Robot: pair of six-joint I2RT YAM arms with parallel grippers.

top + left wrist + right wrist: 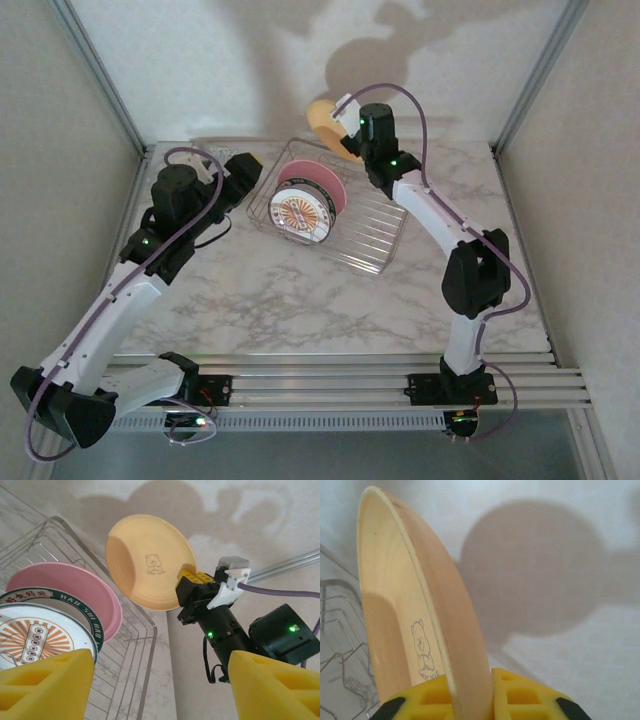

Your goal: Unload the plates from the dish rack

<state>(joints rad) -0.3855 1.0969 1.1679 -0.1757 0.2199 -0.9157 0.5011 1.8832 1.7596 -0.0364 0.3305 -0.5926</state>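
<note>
A: What does the overhead camera give that the wrist cameras don't?
B: The whole layout. The dish rack sits on the marble table between the two arms, and the left gripper is just beside the rack's left end.

A: And the left wrist camera?
B: It looks across the rack at the right gripper, which is clamped on the lower rim of the orange plate. The plate is held up on edge beyond the rack's far side, touching no wire. The left claw's own yellow pads stand wide apart with nothing between them.

A: The right wrist camera?
B: A close view: the orange plate runs edge-on down between the two yellow fingers, pinched from both sides.

A: How many of each?
B: Four plates in sight. The orange one is in the claw. The pink plate, a green-rimmed one and the small sunburst plate stand on edge in the rack, the sunburst one just in front. One rack, two grippers.

A: Any writing?
B: The orange plate carries a small bear drawing with tiny lettering under it, too small to read. The dark green rim of the plate behind the sunburst one has Chinese characters and capitals that look like "HAO SHI HAO"
</note>
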